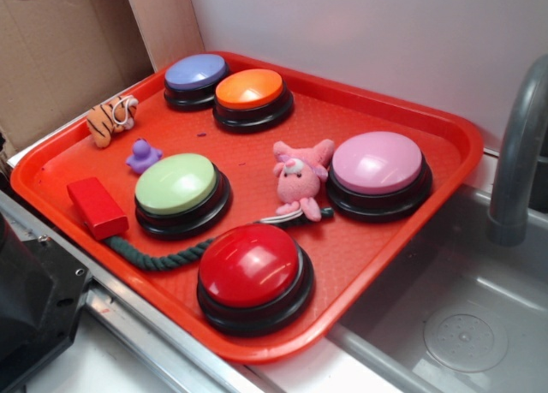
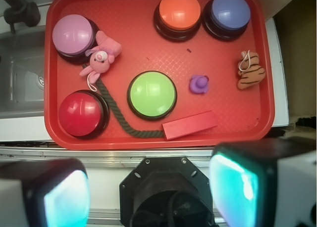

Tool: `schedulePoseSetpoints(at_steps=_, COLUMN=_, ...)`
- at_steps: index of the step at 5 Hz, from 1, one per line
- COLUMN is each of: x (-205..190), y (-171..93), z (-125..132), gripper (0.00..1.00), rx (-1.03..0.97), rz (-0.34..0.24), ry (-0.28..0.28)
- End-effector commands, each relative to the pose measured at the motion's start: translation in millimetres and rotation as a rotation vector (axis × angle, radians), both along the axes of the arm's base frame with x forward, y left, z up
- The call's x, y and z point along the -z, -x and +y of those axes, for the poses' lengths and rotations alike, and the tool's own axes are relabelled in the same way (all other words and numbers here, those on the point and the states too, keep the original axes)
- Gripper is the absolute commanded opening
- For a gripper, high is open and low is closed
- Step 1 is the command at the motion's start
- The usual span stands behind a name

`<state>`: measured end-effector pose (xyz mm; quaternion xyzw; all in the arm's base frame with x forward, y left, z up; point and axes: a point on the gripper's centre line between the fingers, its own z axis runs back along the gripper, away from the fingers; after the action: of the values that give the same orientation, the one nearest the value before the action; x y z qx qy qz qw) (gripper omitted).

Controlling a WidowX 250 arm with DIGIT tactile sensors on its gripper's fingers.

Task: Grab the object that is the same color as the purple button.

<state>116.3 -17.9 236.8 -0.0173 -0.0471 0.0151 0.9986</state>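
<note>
The purple duck (image 2: pixel 199 84), near the tray's (image 2: pixel 148 140) edge beside the green button (image 2: pixel 152 95), looks light and slippery; pinch its body. Gripper (image 2: pixel 148 187) spread, empty.

Exterior view looks obliquely at the red tray (image 1: pixel 445 128); wrist view looks straight down on it.

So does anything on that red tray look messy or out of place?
Nothing looks spilled or broken. The dark green rope snakes loosely between the buttons, and the pink plush leans against the pale pink button. The five buttons sit upright.
</note>
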Motion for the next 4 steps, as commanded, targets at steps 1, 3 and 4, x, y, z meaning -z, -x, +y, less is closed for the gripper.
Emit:
schedulePoseSetpoints(at_steps=1, x=0, y=0, z=0, gripper=1.00, rx=0.000, rz=0.000, ry=0.000)
schedulePoseSetpoints(at_steps=3, x=26, y=-14, z=28, gripper=1.00, rx=-0.263, rz=-0.023, ry=0.017)
schedulePoseSetpoints(at_steps=4, x=50, y=-19, z=50, gripper=1.00, rx=-0.437, rz=0.004, ry=0.065)
